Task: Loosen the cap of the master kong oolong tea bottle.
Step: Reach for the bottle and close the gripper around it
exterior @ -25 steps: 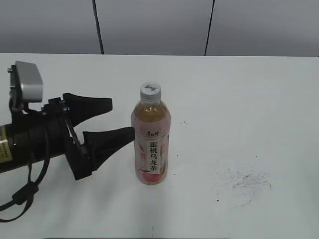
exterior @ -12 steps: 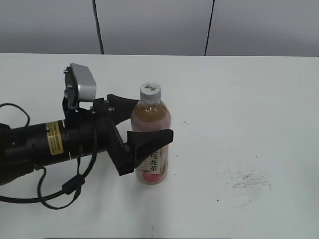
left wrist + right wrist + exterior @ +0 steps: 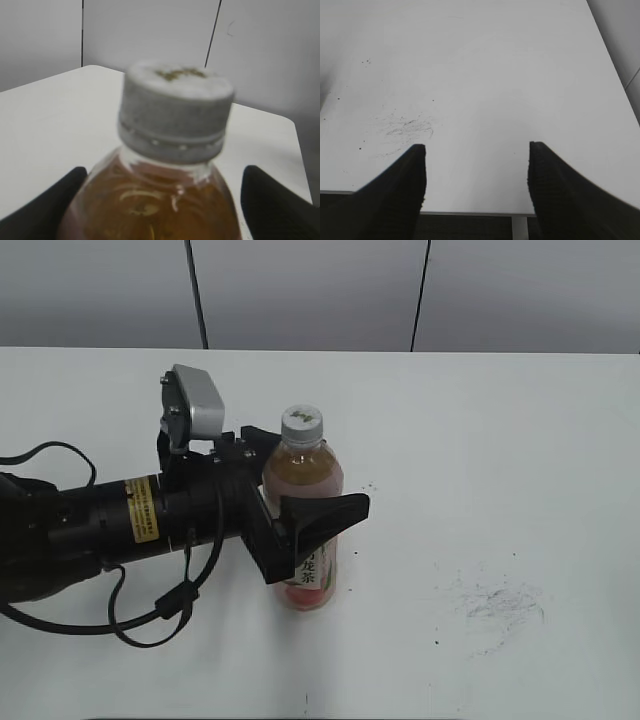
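The master kong oolong tea bottle (image 3: 303, 468) stands upright near the table's middle, amber tea above a pink label. Its grey-white ribbed cap (image 3: 301, 421) is on the neck. My left gripper (image 3: 315, 478) reaches in from the left with its jaws open on either side of the bottle's upper body, below the cap. One finger is in front of the label and the other is behind the bottle. The left wrist view shows the cap (image 3: 175, 112) close up and blurred, with a black fingertip either side of the shoulder (image 3: 155, 200). My right gripper (image 3: 477, 150) is open over bare table and holds nothing.
Grey scuff marks (image 3: 495, 605) lie on the white table (image 3: 500, 420) right of the bottle, and the scuff marks (image 3: 405, 127) also show in the right wrist view. The table's near edge (image 3: 470, 212) runs just below the right fingers. A panelled grey wall stands behind.
My left arm has moved right, from beside the bottle to having its open jaws around the bottle's upper body. The bottle has not moved.
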`<state>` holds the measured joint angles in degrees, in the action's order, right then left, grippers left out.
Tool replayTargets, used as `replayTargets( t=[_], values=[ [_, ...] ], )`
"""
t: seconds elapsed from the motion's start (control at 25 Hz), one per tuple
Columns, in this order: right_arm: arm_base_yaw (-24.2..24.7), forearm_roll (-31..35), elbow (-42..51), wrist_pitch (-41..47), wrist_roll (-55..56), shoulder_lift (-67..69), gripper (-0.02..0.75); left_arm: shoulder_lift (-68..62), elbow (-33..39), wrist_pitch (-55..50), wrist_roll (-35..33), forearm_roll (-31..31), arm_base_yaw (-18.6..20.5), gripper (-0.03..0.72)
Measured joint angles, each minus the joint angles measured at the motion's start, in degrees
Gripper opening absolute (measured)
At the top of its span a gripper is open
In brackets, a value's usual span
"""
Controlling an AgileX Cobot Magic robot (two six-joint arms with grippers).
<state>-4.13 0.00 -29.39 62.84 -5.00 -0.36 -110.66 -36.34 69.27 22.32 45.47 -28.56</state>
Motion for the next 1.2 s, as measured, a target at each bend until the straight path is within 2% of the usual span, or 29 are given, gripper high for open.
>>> replayTargets(
  t=[0.24,1.08,1.2],
  values=[
    [0.00,0.00,0.00,0.00,0.00,0.00,0.483,-0.35,-0.01,0.00,-0.05,-0.35,0.00,0.449],
    [0.00,0.00,0.00,-0.06,0.00,0.00,0.483,-0.35,-0.01,0.00,-0.05,-0.35,0.00,0.449],
    [0.00,2.59,-0.36,-0.66,-0.29,0.65,0.483,-0.35,-0.01,0.00,-0.05,-0.35,0.00,0.449]
  ],
)
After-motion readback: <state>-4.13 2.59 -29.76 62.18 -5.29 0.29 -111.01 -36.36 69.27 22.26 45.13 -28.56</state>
